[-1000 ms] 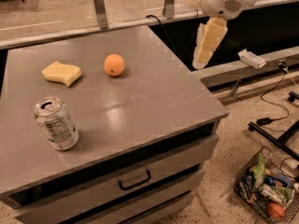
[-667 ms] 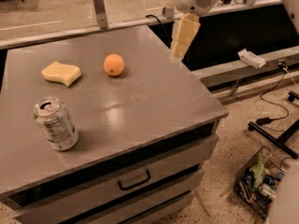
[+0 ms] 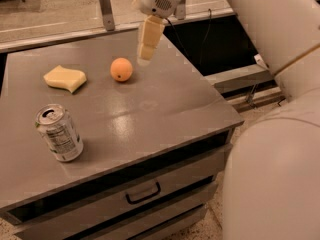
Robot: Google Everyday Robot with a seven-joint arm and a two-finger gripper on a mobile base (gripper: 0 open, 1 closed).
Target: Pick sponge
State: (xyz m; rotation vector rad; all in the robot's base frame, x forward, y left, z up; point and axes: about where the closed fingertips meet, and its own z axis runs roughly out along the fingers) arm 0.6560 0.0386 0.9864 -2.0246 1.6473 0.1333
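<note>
The sponge (image 3: 65, 78), a pale yellow foam block with wavy edges, lies flat on the grey cabinet top (image 3: 150, 109) at the far left. My gripper (image 3: 146, 58) hangs above the cabinet top, pointing down, just right of a round orange (image 3: 121, 69) and well to the right of the sponge. It holds nothing.
A silver soda can (image 3: 59, 133) stands upright near the front left of the cabinet top. The cabinet has a drawer with a dark handle (image 3: 143, 194) below. My white arm (image 3: 280, 134) fills the right side of the view.
The gripper has moved left, from beyond the cabinet's right edge to above the top beside the orange. The arm now fills the right of the view. The objects have not moved.
</note>
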